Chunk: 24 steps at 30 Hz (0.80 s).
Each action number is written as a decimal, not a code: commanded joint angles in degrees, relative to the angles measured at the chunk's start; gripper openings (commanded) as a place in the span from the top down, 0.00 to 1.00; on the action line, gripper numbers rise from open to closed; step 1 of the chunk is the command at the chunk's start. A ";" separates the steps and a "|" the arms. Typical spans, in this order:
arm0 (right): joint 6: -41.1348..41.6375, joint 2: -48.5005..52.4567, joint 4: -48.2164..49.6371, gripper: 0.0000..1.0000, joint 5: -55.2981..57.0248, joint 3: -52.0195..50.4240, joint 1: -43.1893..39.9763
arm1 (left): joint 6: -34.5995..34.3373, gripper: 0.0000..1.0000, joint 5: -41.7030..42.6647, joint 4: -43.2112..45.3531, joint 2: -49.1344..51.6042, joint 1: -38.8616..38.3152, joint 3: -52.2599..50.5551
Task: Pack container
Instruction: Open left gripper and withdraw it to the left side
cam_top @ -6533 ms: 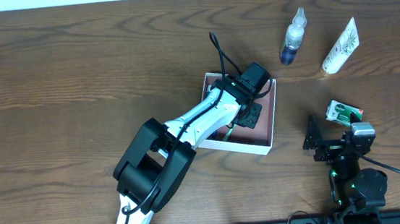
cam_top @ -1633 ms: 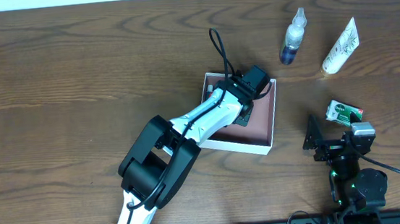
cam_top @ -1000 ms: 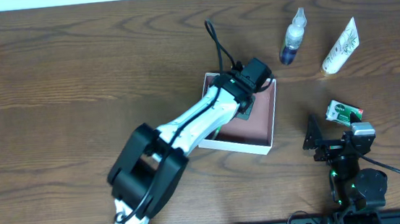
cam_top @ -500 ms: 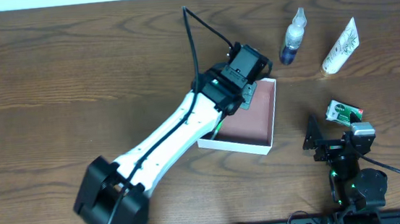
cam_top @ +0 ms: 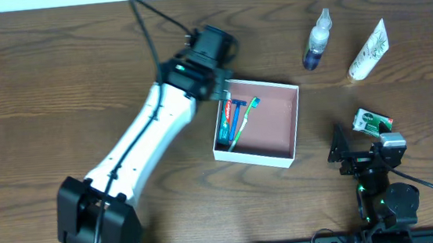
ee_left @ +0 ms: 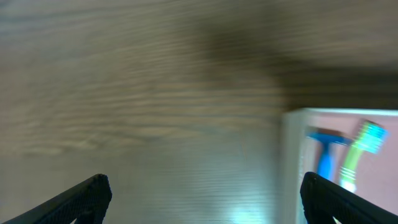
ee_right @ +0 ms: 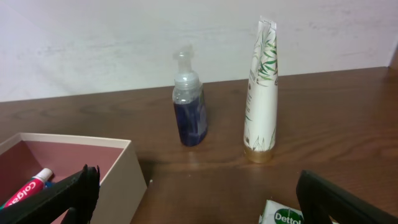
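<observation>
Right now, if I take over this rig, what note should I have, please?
Left tool: open, empty, above the table by the box's far-left corner.
Right tool: open, empty, near the packet.
In box, along its left wall: toothpaste, green toothbrush, a blue item.
Out on the table: bottle, tube, packet.
Left to do: probably pack those three.

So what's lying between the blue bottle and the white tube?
Nothing, only bare table between the bottle and the tube. The right wrist view shows the gap plainly, and the overhead view agrees.
</observation>
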 commanded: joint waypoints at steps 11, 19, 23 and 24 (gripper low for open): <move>-0.48 -0.37 -0.24 0.01 -0.20 -0.11 -0.33 | -4.11 0.02 3.65 -4.44 -0.55 16.15 1.11; -0.48 -0.37 -0.24 0.01 -0.20 -0.11 -0.33 | -4.11 0.02 3.67 -6.05 -0.55 22.36 1.11; -0.48 -0.37 -0.24 0.01 -0.20 -0.11 -0.33 | -4.07 0.02 3.58 -7.39 -0.55 23.45 1.09; -0.48 -0.37 -0.24 0.01 -0.20 -0.11 -0.33 | -4.09 0.02 3.21 -7.58 -0.55 23.67 1.09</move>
